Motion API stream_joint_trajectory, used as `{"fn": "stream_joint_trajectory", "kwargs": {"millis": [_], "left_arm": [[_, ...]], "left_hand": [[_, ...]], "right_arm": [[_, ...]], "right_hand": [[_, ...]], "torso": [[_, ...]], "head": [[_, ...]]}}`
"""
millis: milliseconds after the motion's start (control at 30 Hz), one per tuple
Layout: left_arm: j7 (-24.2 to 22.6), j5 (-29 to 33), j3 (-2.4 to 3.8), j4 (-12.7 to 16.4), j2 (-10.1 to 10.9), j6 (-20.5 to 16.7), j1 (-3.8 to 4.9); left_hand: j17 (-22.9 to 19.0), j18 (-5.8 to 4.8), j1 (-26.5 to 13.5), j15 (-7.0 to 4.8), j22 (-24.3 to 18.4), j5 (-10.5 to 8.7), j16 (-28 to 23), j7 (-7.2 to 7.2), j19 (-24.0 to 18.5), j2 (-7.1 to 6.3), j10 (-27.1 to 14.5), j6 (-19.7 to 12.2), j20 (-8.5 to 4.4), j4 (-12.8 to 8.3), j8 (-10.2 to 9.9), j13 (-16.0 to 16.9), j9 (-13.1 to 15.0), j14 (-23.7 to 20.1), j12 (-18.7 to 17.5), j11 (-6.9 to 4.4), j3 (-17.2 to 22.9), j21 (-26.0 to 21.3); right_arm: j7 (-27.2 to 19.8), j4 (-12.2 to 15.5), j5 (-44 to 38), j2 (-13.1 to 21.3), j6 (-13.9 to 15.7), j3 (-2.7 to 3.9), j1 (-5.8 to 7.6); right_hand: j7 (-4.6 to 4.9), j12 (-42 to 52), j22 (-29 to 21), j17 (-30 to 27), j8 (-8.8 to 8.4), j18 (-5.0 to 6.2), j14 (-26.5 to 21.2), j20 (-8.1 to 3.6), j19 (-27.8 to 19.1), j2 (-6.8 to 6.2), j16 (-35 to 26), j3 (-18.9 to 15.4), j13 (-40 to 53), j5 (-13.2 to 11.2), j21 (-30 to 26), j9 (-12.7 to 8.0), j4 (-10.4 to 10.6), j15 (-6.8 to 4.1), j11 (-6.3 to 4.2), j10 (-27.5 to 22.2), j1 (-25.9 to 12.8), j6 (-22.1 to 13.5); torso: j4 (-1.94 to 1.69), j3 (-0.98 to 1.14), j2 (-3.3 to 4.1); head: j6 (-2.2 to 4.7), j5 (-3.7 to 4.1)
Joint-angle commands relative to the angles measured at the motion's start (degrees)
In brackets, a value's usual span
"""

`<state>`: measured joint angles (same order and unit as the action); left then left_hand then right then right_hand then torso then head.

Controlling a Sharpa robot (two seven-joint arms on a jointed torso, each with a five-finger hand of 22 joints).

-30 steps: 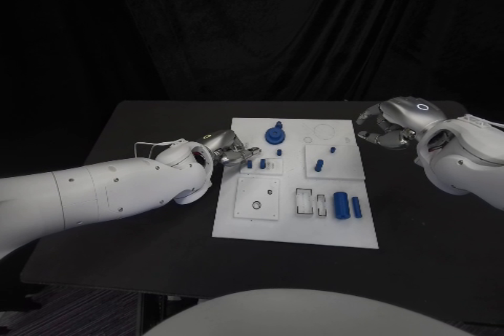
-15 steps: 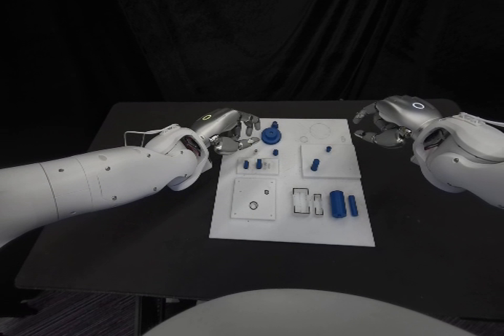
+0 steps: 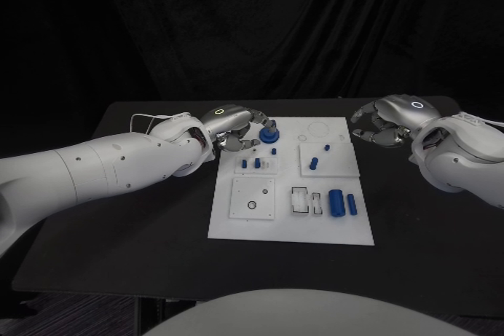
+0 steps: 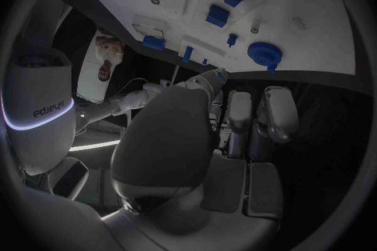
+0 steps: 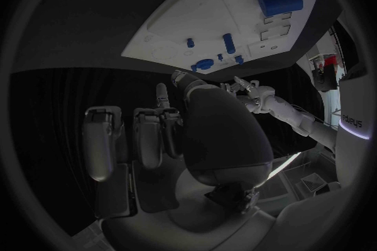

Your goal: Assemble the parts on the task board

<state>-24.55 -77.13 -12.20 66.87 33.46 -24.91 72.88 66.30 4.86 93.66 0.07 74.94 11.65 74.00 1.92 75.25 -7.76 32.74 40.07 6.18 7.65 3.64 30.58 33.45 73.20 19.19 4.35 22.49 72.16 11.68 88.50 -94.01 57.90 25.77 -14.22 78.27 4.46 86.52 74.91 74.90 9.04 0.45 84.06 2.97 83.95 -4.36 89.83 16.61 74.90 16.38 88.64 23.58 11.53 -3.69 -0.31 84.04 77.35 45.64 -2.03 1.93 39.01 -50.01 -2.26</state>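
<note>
Since a second ago, left hand point(image 3: 237, 123) moved away from the small blue pegs point(image 3: 251, 162) and shifted toward the table's point(image 3: 147, 227) far edge, now beside the blue round part point(image 3: 269, 135) near the task board's point(image 3: 289, 230) far left corner, fingers apart, holding nothing. Right hand point(image 3: 383, 124) off the board's far right corner, fingers curled in, empty. Blue cylinders point(image 3: 342, 202) lying at the board's right side.
</note>
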Motion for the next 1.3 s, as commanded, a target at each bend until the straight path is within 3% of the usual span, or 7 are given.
{"fn": "stream_joint_trajectory", "kwargs": {"millis": [33, 167, 367, 833, 1000, 1033, 1300], "left_arm": [[1.86, -8.15, 0.06, -1.19, -1.19, 5.21, 0.37], [4.14, -10.70, 0.06, -2.45, -2.60, 5.20, 0.75], [5.39, -12.82, 0.07, -3.34, -4.77, 4.71, 1.56], [7.73, -16.88, 0.08, -2.67, -6.25, 3.21, 2.40], [8.09, -17.01, 0.08, -2.61, -6.62, 5.72, 2.52], [8.15, -17.03, 0.08, -2.54, -6.68, 6.34, 2.54], [8.74, -17.08, 0.08, -2.44, -6.79, 8.50, 2.59]], "left_hand": [[0.33, -0.45, -1.75, 0.06, 9.19, -0.66, 0.97, -0.60, 1.03, 0.06, 1.22, 1.78, -0.03, 0.55, 0.27, -1.53, -1.42, 1.00, 0.34, 0.17, -1.29, 0.84], [0.60, -0.62, -3.42, 0.14, 9.38, -0.44, 1.63, -0.91, 1.83, -0.10, 1.83, 2.49, 0.04, 1.30, 0.20, -2.60, -2.65, 1.80, 0.75, 0.34, -2.99, 1.37], [1.68, -0.95, -3.30, 0.16, 9.86, 0.82, 3.03, -0.80, 3.33, -0.21, 4.29, 3.97, 0.02, 0.76, 0.34, -3.74, -4.05, 3.44, 2.13, 0.43, -3.84, 2.65], [1.29, -1.04, -3.29, 0.05, 10.00, 2.07, 3.23, -1.02, 3.91, -0.81, 5.10, 4.85, -0.11, 0.06, 0.33, -4.75, -5.14, 3.70, 2.61, 0.43, -4.31, 2.98], [0.88, -1.03, -3.88, 0.20, 9.95, 1.05, 3.15, -0.36, 3.89, -1.04, 5.90, 5.94, -0.02, 0.06, 0.60, -4.94, -5.54, 3.58, 3.25, 0.63, -4.85, 2.78], [0.73, -1.00, -4.01, 0.21, 9.92, 0.79, 3.10, -0.37, 3.83, -1.20, 6.07, 6.10, 0.00, 0.03, 0.61, -4.95, -5.64, 3.51, 3.41, 0.59, -5.03, 2.66], [0.45, -1.02, -4.24, 0.19, 9.94, 0.66, 3.09, -0.37, 3.94, -1.38, 7.25, 6.44, 0.02, -0.09, 0.49, -4.83, -6.09, 3.46, 4.31, 0.55, -5.45, 2.64]], "right_arm": [[0.26, 0.13, 0.02, -0.06, 1.30, 0.05, 0.17], [0.22, 0.09, 0.02, -0.26, 1.34, 0.05, 0.29], [0.12, -0.01, 0.02, -0.65, 1.50, 0.05, 0.49], [0.18, -0.45, 0.02, -1.27, 1.46, 0.05, 0.62], [0.12, -0.59, 0.32, -1.56, 1.52, 0.05, 0.62], [0.08, -0.62, 0.50, -1.65, 1.54, 0.05, 0.62], [-0.06, -0.78, 0.94, -1.94, 1.71, 0.05, 0.62]], "right_hand": [[0.16, -0.07, 14.47, 15.10, -0.22, 0.02, 5.94, -0.50, 4.98, 0.42, 0.17, 0.29, 10.80, -0.08, -0.24, -0.06, -0.11, -0.34, -0.40, 2.27, 0.12, 0.52], [0.16, -0.07, 14.47, 15.10, -0.22, 0.02, 5.94, -0.50, 4.98, 0.42, 0.17, 0.29, 10.80, -0.08, -0.24, -0.06, -0.11, -0.34, -0.40, 2.27, 0.12, 0.52], [0.16, -0.07, 14.47, 15.10, -0.22, 0.02, 5.94, -0.50, 4.98, 0.42, 0.17, 0.29, 10.80, -0.08, -0.24, -0.06, -0.11, -0.34, -0.40, 2.27, 0.12, 0.52], [0.16, -0.07, 14.47, 15.10, -0.22, 0.02, 5.94, -0.50, 4.98, 0.42, 0.17, 0.29, 10.80, -0.08, -0.24, -0.06, -0.11, -0.34, -0.40, 2.27, 0.12, 0.52], [0.18, -0.07, 14.48, 15.10, -0.20, 0.01, 5.94, -0.50, 5.01, 0.35, 0.17, 0.32, 10.79, -0.10, -0.20, -0.08, -0.18, -0.35, -0.40, 2.27, 0.08, 0.70], [0.18, -0.07, 14.48, 15.10, -0.20, 0.01, 5.94, -0.50, 5.01, 0.35, 0.17, 0.32, 10.79, -0.10, -0.20, -0.08, -0.18, -0.35, -0.40, 2.27, 0.08, 0.70], [0.18, -0.07, 14.48, 15.10, -0.20, 0.01, 5.94, -0.50, 5.01, 0.35, 0.17, 0.32, 10.79, -0.10, -0.20, -0.08, -0.18, -0.35, -0.40, 2.27, 0.08, 0.70]], "torso": [[-0.12, 0.01, 0.66], [-0.06, 0.03, 1.10], [0.10, 0.08, 1.64], [0.42, 0.27, 2.61], [1.00, 0.40, 3.00], [1.36, 0.48, 3.16], [1.98, 0.81, 3.26]], "head": [[0.01, 0.06], [0.01, -0.15], [0.01, 0.25], [0.01, 0.31], [0.01, -0.36], [0.01, -0.62], [0.01, -1.18]]}}
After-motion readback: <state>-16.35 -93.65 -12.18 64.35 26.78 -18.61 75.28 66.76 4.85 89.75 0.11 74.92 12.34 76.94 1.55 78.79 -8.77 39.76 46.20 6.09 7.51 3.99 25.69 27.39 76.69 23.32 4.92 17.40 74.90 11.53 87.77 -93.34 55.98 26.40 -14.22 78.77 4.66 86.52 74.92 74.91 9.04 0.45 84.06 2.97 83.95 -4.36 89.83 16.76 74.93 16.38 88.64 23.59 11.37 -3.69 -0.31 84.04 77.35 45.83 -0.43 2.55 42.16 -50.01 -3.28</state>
